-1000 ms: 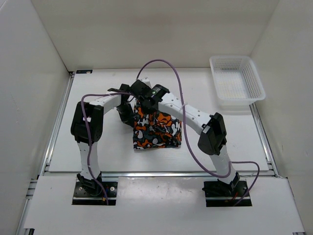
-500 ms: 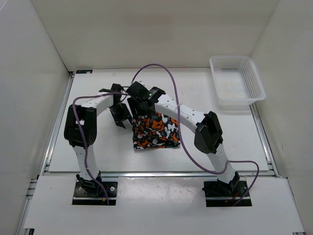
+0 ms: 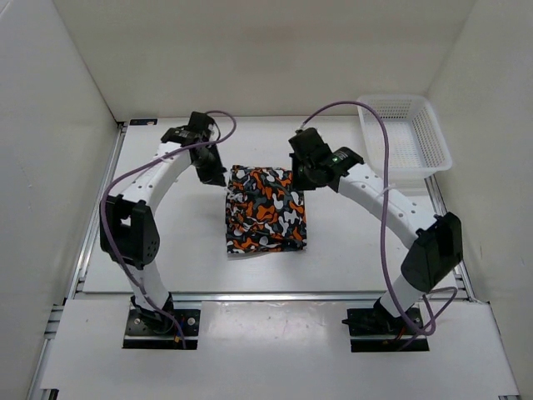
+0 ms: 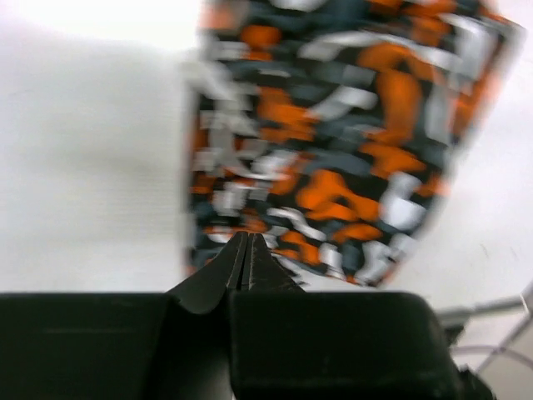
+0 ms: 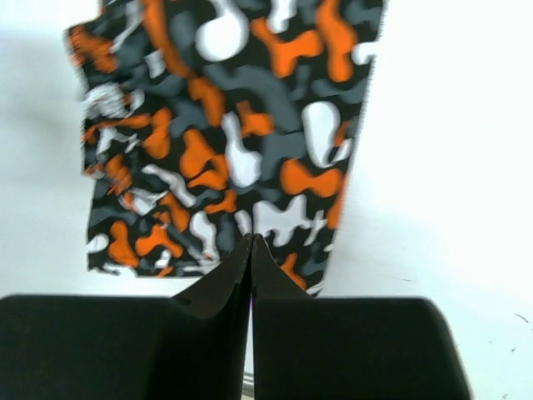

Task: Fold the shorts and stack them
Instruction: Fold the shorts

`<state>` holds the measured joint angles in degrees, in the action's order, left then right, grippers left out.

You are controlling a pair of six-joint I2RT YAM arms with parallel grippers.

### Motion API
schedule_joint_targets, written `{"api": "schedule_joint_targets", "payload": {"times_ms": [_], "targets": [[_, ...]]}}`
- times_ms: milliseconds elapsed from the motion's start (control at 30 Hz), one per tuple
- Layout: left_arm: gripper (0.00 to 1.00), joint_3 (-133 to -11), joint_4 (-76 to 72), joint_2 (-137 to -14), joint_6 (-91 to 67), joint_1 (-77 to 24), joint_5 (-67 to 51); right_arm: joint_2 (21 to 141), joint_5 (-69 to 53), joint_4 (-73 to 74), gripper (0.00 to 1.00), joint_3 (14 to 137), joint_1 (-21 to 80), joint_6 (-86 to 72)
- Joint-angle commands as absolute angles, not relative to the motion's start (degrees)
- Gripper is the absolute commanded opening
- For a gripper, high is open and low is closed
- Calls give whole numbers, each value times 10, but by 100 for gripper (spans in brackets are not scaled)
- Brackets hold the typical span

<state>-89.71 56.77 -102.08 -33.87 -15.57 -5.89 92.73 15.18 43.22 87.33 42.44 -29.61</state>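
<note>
The white desk point(image 3: 166, 242) fills the floor of a white-walled enclosure, with both arm bases bolted at its near edge.

The left arm point(image 3: 156, 173) rises from its base and arches toward the far left of the desk. The right arm point(image 3: 385, 197) mirrors it on the other side, reaching in from the right. A purple cable point(image 3: 107, 208) runs along each arm.

The shorts point(image 3: 266, 218) lie flat near the middle of the desk, between the two wrists. They are folded into a compact, roughly rectangular bundle with the longer sides running away from the bases. The orange, white, grey and black print faces up. The left wrist view point(image 4: 333, 142) shows part of the bundle lying on the white surface, and so does the right wrist view point(image 5: 233, 142). Both views are somewhat blurred.

The white mesh basket point(image 3: 404, 175) sits in the far right corner, well apart from the shorts.

The left jaws hang just beside the far left corner of the shorts, clenched together with nothing between them. The right jaws hang by the far right corner, likewise pressed tight and gripping nothing. Neither pair has hold of the fabric.
</note>
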Motion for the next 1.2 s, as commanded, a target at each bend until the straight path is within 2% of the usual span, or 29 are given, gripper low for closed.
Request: {"api": "schedule_joint_targets", "payload": {"times_ms": [0,267,467,633,667,700,733,767,800,833,867,900,933,967,1167], "targets": [[10,-958,578,-1041,-321,-206,-115,954,89,395,1,855,393,-293],[10,-1034,568,-1181,-309,-211,-122,1111,-16,350,1,936,351,-281],[10,-1060,573,-1257,-299,-186,-117,1214,29,342,1,963,345,-292],[10,-1112,598,-1256,-293,-192,-117,1209,24,349,1,984,339,-303],[10,-1121,608,-1256,-293,-192,-108,1185,19,349,5,984,339,-303],[10,-1130,617,-1247,-293,-192,-108,1171,18,349,20,984,334,-303],[10,-1148,634,-1241,-285,-192,-108,1153,18,354,28,984,334,-303],[15,-1156,641,-1224,-278,-192,-108,1115,18,354,37,979,334,-303],[22,-1164,648,-1214,-278,-192,-108,1094,33,354,49,979,334,-303],[36,-1171,654,-1202,-273,-192,-108,1055,47,367,72,970,334,-303],[46,-1179,659,-1174,-264,-192,-108,1035,63,374,78,962,334,-303],[57,-1179,665,-1159,-258,-197,-114,1015,82,384,84,962,334,-297],[62,-1179,665,-1144,-258,-197,-114,996,102,393,90,950,329,-297],[73,-1179,674,-1113,-250,-197,-114,957,142,409,91,932,329,-297],[74,-1100,667,-971,-236,-197,-100,804,265,468,98,825,305,-297]]}}
